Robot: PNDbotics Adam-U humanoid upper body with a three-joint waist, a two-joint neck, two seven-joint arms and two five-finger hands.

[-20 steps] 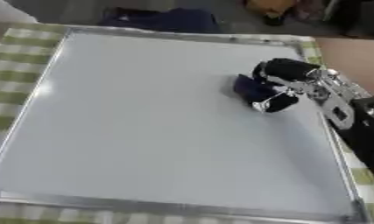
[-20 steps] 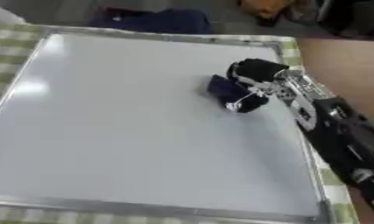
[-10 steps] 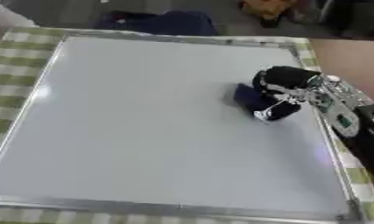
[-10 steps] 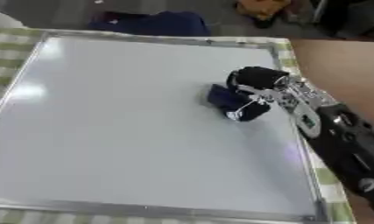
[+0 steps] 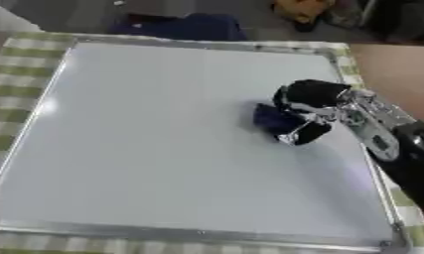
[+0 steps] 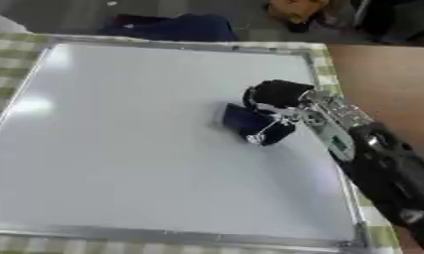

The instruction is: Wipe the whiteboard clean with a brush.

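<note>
Whiteboard [image 5: 145, 149] flat on checked tabletop [image 5: 15, 64], surface looks clean, smooth, slippery. Right hand [image 5: 309, 106], fingers curled round dark blue brush [image 5: 271, 120], pressing it on board right of middle. Brush probably light, soft underneath; best hold from top. Dark cloth [image 5: 193, 27] beyond far edge.

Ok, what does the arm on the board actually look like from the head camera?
Only the right arm shows. The right hand has glossy black fingers with silver metal linkages at the wrist. The forearm behind it is bulky matte black. No cables or markings are legible.
</note>
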